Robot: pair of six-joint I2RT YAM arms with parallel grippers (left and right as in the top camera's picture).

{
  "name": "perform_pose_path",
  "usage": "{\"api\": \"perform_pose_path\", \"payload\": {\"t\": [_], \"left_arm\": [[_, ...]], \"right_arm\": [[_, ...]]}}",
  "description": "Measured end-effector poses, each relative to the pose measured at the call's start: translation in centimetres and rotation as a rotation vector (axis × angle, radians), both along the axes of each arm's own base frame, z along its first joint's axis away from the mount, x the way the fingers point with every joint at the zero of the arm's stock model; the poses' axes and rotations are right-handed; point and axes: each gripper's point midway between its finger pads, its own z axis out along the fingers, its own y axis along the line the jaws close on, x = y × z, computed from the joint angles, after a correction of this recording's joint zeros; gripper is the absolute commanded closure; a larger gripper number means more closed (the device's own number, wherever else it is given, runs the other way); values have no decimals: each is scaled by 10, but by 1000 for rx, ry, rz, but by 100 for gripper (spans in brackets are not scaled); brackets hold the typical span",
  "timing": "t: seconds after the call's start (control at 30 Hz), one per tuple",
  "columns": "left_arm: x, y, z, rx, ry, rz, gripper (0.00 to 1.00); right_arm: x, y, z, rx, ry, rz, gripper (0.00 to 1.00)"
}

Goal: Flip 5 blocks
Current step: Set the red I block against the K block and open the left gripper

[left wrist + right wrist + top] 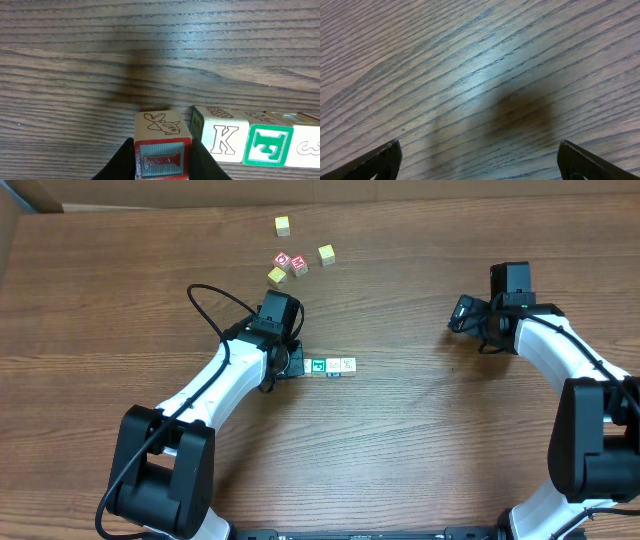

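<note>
My left gripper (163,157) is shut on a block (161,131) with a red-bordered face and a fish drawing on its top side. It sits at the left end of a row of blocks: a K block (220,138), a green-bordered block (265,145) and two more blocks (308,148). In the overhead view the left gripper (296,366) meets that row (333,366) at mid-table and hides the held block. My right gripper (463,315) stands open over bare wood at the right, its fingertips (385,157) wide apart with nothing between them.
Three yellow cubes (283,225), (326,254), (277,276) and two red cubes (283,260), (300,267) lie scattered behind the left arm. A black cable (205,298) loops off the left arm. The wooden table (420,430) spans the view.
</note>
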Motion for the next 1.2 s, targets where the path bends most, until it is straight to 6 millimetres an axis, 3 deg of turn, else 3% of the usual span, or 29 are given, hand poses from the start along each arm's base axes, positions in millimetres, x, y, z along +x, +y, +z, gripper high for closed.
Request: {"api": "perform_pose_path", "payload": {"t": [0.3,0.63,0.87,0.97,1.07,1.2], "left_arm": [[-2,1,-4,2,3,0,77],[-2,5,-5,21,-5,6,57],[-9,7,-6,33,31,6,56],[-7,7,6,37,42,7,56],[10,3,30,23,1,13,62],[30,5,57,19,-81,27,94]], "right_arm": [[0,0,0,0,0,0,0],[0,0,0,0,0,0,0],[0,0,0,0,0,0,0],[0,0,0,0,0,0,0],[0,0,0,0,0,0,0],[0,0,0,0,0,0,0]]}}
